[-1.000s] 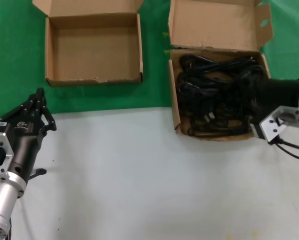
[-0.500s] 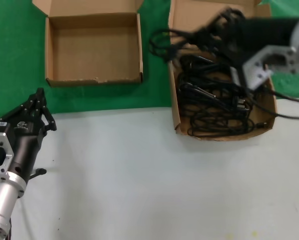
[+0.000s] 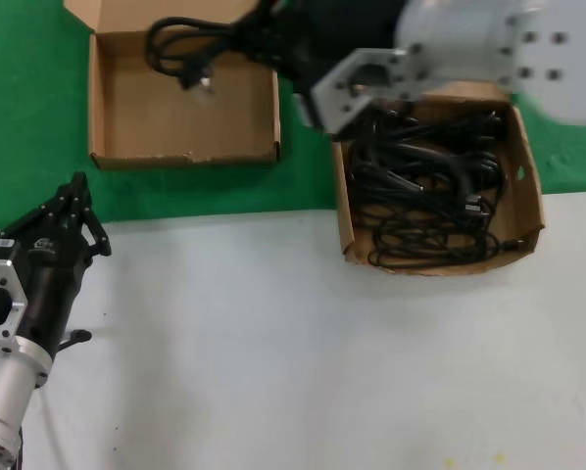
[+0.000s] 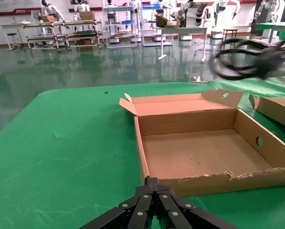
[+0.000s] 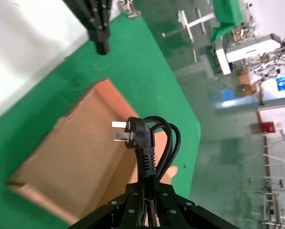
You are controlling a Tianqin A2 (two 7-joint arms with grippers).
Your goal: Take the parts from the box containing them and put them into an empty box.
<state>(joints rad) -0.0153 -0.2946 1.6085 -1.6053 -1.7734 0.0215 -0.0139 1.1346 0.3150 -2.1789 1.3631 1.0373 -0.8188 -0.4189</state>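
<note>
My right gripper (image 3: 266, 37) is shut on a coiled black power cord (image 3: 187, 49) and holds it above the smaller shallow box (image 3: 183, 155), which has nothing lying in it. In the right wrist view the cord's plug (image 5: 137, 136) with metal pins sticks up from the shut gripper (image 5: 149, 188) over that box (image 5: 76, 157). Several more coiled cords (image 3: 425, 186) lie in the larger deep box (image 3: 343, 211) at the right. My left gripper (image 3: 75, 186) is shut and empty, parked at the near left, pointing at the shallow box (image 4: 204, 148).
The boxes stand on a green mat (image 3: 28, 127) at the back; a white table top (image 3: 273, 343) lies in front. My right arm's silver wrist (image 3: 489, 49) hangs over the deep box's lid flap.
My right gripper has lifted one cord out of the deep box and carried it left, from over that box's lid to above the shallow box. The left arm has not moved.
</note>
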